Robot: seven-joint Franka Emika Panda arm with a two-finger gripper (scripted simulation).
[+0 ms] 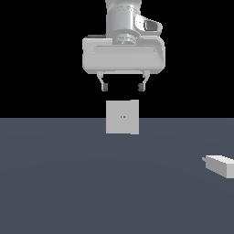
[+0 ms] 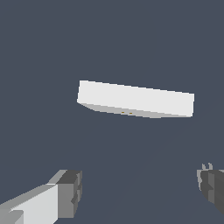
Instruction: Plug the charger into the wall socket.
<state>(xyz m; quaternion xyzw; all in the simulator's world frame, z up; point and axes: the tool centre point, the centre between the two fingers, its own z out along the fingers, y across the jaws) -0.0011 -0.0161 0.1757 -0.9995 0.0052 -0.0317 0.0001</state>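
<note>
The wall socket [image 1: 122, 117] is an upright pale-grey square block with two tiny yellowish dots on its face, standing on the dark floor in the middle of the exterior view. From the wrist view the wall socket [image 2: 135, 99] appears from above as a long pale slab. The charger [image 1: 220, 165], a small light-grey oblong block with a short prong pointing toward the exterior view's left, lies on the floor at the exterior view's right edge. My gripper [image 1: 123, 87] hangs open in the air above the socket, holding nothing. Its dark fingertips [image 2: 70, 192] show in the wrist view.
A flat dark blue-grey floor [image 1: 68, 183] spreads under everything, with black background behind it. No other objects are in view.
</note>
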